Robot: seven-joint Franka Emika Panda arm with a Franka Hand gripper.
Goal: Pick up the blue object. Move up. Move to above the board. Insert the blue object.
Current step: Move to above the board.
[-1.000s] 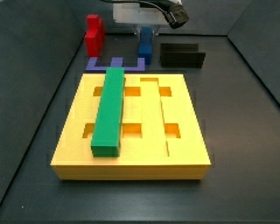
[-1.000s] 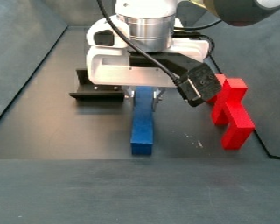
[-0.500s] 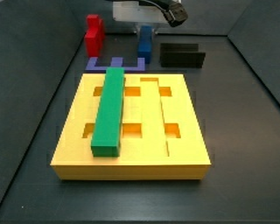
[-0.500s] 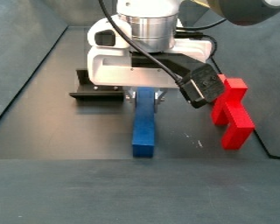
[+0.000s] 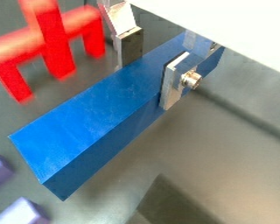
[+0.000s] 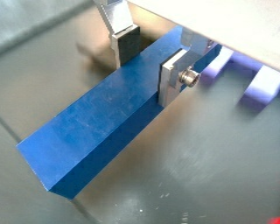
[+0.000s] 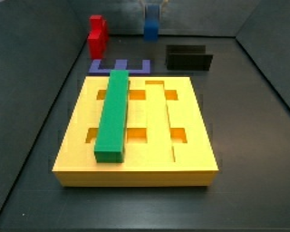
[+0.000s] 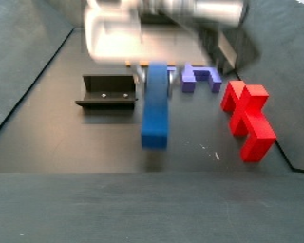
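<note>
Bar gripped and off the floor; transfer to the board not yet made.

The gripper point(image 5: 149, 54) is closed on the blue object point(image 5: 113, 109), its 2 silver fingers point(image 6: 175, 77) clamping the bar's long sides near the middle. In a side view the blue object point(image 7: 151, 20) sits high at the back, well apart from the board point(image 7: 190, 118). Its long axis appears horizontal, running fore-and-aft in a side view point(image 8: 156, 102). Travel and insertion remain.
</note>
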